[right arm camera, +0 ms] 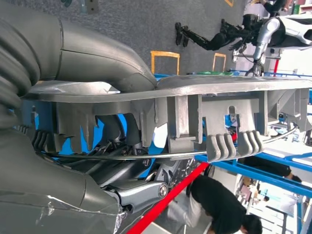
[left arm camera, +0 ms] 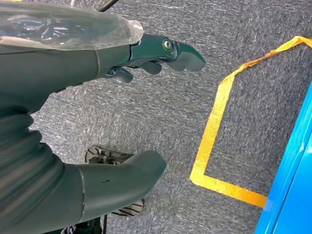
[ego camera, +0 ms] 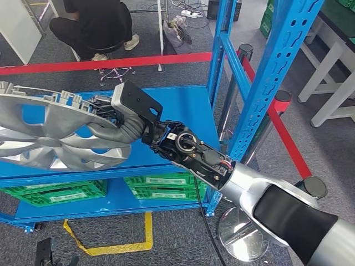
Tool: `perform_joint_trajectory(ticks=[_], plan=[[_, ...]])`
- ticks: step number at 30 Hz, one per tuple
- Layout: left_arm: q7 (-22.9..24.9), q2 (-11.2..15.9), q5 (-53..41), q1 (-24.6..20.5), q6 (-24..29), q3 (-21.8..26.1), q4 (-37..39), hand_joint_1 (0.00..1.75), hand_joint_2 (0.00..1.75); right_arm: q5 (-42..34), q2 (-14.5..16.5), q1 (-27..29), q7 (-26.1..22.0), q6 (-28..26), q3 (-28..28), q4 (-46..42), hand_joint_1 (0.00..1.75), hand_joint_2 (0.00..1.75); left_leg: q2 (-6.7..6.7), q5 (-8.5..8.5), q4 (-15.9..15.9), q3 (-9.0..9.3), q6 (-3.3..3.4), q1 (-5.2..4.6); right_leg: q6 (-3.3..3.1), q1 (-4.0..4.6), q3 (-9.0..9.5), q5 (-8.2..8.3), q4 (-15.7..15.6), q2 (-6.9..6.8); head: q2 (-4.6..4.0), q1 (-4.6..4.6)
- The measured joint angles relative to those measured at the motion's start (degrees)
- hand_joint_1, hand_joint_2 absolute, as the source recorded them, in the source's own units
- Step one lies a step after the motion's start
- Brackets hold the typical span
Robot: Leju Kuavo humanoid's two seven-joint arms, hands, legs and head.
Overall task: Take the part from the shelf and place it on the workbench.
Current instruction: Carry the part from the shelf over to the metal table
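One part, a silver wheel cover with curved spokes, is gripped at its rim by the right hand above the blue shelf. From the right wrist, the thumb lies on the cover's smooth face while the darker fingers press against the ribbed back; the grip is firm. The left hand hangs over grey carpet with fingers apart and holds nothing; yellow floor tape lies near it. Green crates sit on the lower shelf level. A red barrier belt runs behind the shelf, and a person sits on a stool beyond it.
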Motion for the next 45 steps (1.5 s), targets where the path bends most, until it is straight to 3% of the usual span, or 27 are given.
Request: perform_joint_trajectory(ticks=[8, 10, 12, 14, 15, 16, 17, 19, 20, 22, 25, 27, 29, 30, 31, 32, 34, 36, 37, 40, 42, 45], plan=[[-0.05, 0.0, 0.07, 0.0, 0.07, 0.0, 0.0, 0.0, 1.75, -0.81, 0.11, -0.02, 0.02, -0.6, 0.0, 0.0, 1.75, 1.75, 0.0, 0.0, 0.0, 0.0, 0.0, 0.0, 0.0, 0.0, 0.0, 0.0, 0.0, 0.0, 0.0, -0.01], [-0.06, 0.03, 0.08, 0.0, 0.07, 0.0, 0.0, 0.0, 1.75, -1.06, 0.18, -0.02, 0.03, -0.74, -0.01, 0.0, 1.75, 1.75, 0.01, -0.05, 0.12, -0.05, 0.3, -0.2, 0.29, -0.11, 0.05, 0.12, -0.16, 0.0, 0.0, -0.02], [-0.11, -0.01, 0.07, -0.07, 0.07, 0.0, 0.0, 0.0, 1.75, -2.23, 0.36, -0.01, 0.03, -0.84, -0.22, -0.01, 1.75, 1.75, 0.18, 0.31, -0.72, 0.57, 0.88, 0.1, 1.11, -0.33, -1.97, -2.25, 4.07, -0.06, 0.0, 0.15], [-0.16, -0.08, 0.03, -0.11, 0.07, 0.0, 0.0, 0.0, 1.75, -3.6, 0.46, 0.15, -0.08, -0.62, -0.47, -0.01, 1.75, 1.75, 0.34, 0.66, -1.65, 1.24, 1.12, 0.64, 1.98, -0.84, -6.35, -6.28, 13.18, -0.14, 0.0, 0.36], [-0.16, -0.08, 0.02, -0.08, 0.06, 0.0, 0.0, 0.0, 1.75, -4.0, 0.46, 0.32, -0.16, -0.4, -0.51, 0.03, 1.75, 1.75, 0.33, 0.59, -1.63, 1.29, 1.03, 0.72, 2.29, -1.22, -8.02, -7.14, 16.48, -0.16, 0.0, 0.38], [-0.16, -0.09, 0.0, -0.04, 0.05, 0.0, 0.0, 0.0, 1.75, -4.37, 0.46, 0.51, -0.25, -0.2, -0.54, 0.07, 1.75, 1.75, 0.29, 0.47, -1.58, 1.37, 0.86, 0.85, 2.62, -1.57, -8.78, -6.94, 17.78, -0.2, 0.0, 0.38], [-0.15, -0.09, -0.01, -0.01, 0.05, 0.0, 0.0, 0.0, 1.75, -4.73, 0.46, 0.67, -0.3, 0.07, -0.59, 0.1, 1.75, 1.75, 0.22, 0.29, -1.46, 1.5, 0.59, 1.05, 2.93, -1.9, -8.29, -5.59, 16.47, -0.25, 0.0, 0.41], [-0.16, -0.08, -0.02, 0.0, 0.05, 0.0, 0.0, 0.0, 1.75, -5.46, 0.46, 0.81, -0.37, 0.72, -0.78, 0.15, 1.75, 1.75, 0.05, -0.31, -0.96, 1.79, -0.22, 1.52, 3.52, -2.43, -4.77, -1.59, 8.95, -0.29, 0.0, 0.47], [-0.17, -0.05, -0.02, -0.05, 0.05, -0.01, 0.0, 0.0, 1.75, -5.85, 0.49, 0.74, -0.42, 1.06, -0.86, 0.18, 1.75, 1.75, -0.01, -0.64, -0.52, 1.74, -0.69, 1.61, 3.63, -2.49, -2.87, -0.37, 5.35, -0.24, 0.0, 0.55], [-0.27, -0.03, -0.01, -0.13, 0.13, -0.02, 0.0, 0.0, 1.75, -6.57, 0.56, 0.54, -0.54, 1.53, -0.97, 0.26, 1.75, 1.75, -0.03, -0.95, 0.08, 1.27, -1.5, 1.67, 3.23, -2.25, -1.01, -0.32, 2.06, -0.02, 0.0, 0.5], [-0.43, -0.11, -0.01, -0.1, 0.27, -0.03, 0.0, 0.0, 1.75, -7.13, 0.63, 0.38, -0.49, 1.64, -1.02, 0.42, 1.75, 1.75, 0.06, -1.36, 0.55, 0.87, -2.36, 1.9, 2.0, -2.04, -0.7, -0.54, 1.57, 0.08, 0.0, 0.38], [-0.49, -0.08, -0.03, -0.22, 0.33, -0.04, 0.0, 0.0, 1.75, -7.26, 0.64, 0.21, -0.63, 1.47, -1.04, 0.54, 1.75, 1.75, 0.14, -3.84, 4.72, -1.0, -2.73, 2.01, 1.22, -2.18, -0.51, -0.36, 1.19, -0.03, 0.0, 0.02], [-0.5, 0.0, -0.11, -0.31, 0.32, -0.04, 0.0, 0.0, 1.75, -7.23, 0.66, 0.13, -1.3, 0.99, -1.05, 0.57, 1.75, 1.75, 0.17, -7.66, 13.39, -5.31, -2.95, 2.03, 0.79, -2.12, -0.69, -0.27, 1.12, -0.14, 0.0, -0.3], [-0.47, 0.02, -0.19, -0.3, 0.26, -0.05, 0.0, 0.0, 1.75, -7.08, 0.66, 0.17, -1.68, 0.69, -1.05, 0.6, 1.75, 1.75, 0.17, -8.81, 17.11, -7.3, -3.04, 2.05, 0.73, -2.09, -0.78, -0.23, 1.12, -0.18, 0.0, -0.34], [-0.42, 0.02, -0.27, -0.28, 0.2, -0.07, 0.0, 0.0, 1.75, -6.92, 0.66, 0.22, -1.93, 0.49, -1.05, 0.64, 1.75, 1.75, 0.18, -8.92, 18.97, -8.42, -3.09, 2.07, 0.71, -2.07, -0.85, -0.18, 1.12, -0.2, 0.0, -0.35], [-0.32, 0.01, -0.32, -0.29, 0.14, -0.1, 0.0, 0.0, 1.75, -6.85, 0.66, 0.26, -2.05, 0.47, -1.05, 0.7, 1.75, 1.75, 0.18, -7.84, 18.28, -8.26, -3.09, 2.12, 0.73, -2.1, -0.88, -0.12, 1.13, -0.21, 0.0, -0.36], [-0.1, 0.01, -0.39, -0.47, 0.08, -0.17, 0.0, 0.0, 1.75, -7.14, 0.66, 0.25, -2.08, 0.99, -1.08, 0.79, 1.75, 1.75, 0.22, -3.61, 10.63, -4.62, -3.1, 2.29, 0.99, -2.16, -0.88, 0.03, 1.16, -0.19, 0.0, -0.44], [0.02, -0.03, -0.42, -0.79, 0.07, -0.28, 0.0, 0.0, 1.75, -7.53, 0.66, 0.12, -2.16, 1.67, -1.21, 0.81, 1.75, 1.75, 0.15, -0.84, 3.26, -1.27, -2.88, 2.23, 1.58, -1.93, -1.21, 0.19, 1.39, -0.05, 0.0, -0.51], [0.03, -0.06, -0.42, -0.88, 0.07, -0.38, 0.0, 0.0, 1.75, -7.61, 0.66, 0.05, -2.21, 1.9, -1.27, 0.81, 1.75, 1.75, 0.08, -0.45, 1.78, -0.73, -2.62, 2.12, 1.92, -1.81, -1.39, 0.33, 1.4, 0.03, 0.0, -0.39], [0.03, -0.09, -0.37, -0.88, 0.07, -0.72, 0.0, 0.0, 1.75, -7.58, 0.65, 0.1, -2.25, 2.32, -1.33, 1.01, 1.75, 1.75, 0.0, 0.07, 1.38, -1.05, -1.27, 1.65, 2.89, -2.12, -1.78, 0.6, 1.24, 0.08, 0.0, 0.02], [0.02, -0.06, -0.34, -0.93, 0.07, -0.87, 0.0, 0.0, 1.75, -7.52, 0.64, 0.14, -2.25, 2.55, -1.34, 1.1, 1.75, 1.75, 0.05, 0.55, 1.22, -1.31, -0.42, 1.52, 3.21, -2.33, -3.25, -1.93, 4.49, -0.14, 0.0, 0.15], [0.02, -0.01, -0.27, -0.86, 0.07, -1.0, 0.0, 0.0, 1.75, -7.53, 0.64, 0.14, -2.33, 2.98, -1.34, 1.26, 1.75, 1.75, 0.06, 1.01, 1.24, -1.89, 0.31, 0.99, 3.04, -2.15, -7.69, -8.57, 16.67, -0.32, 0.0, 0.55]])
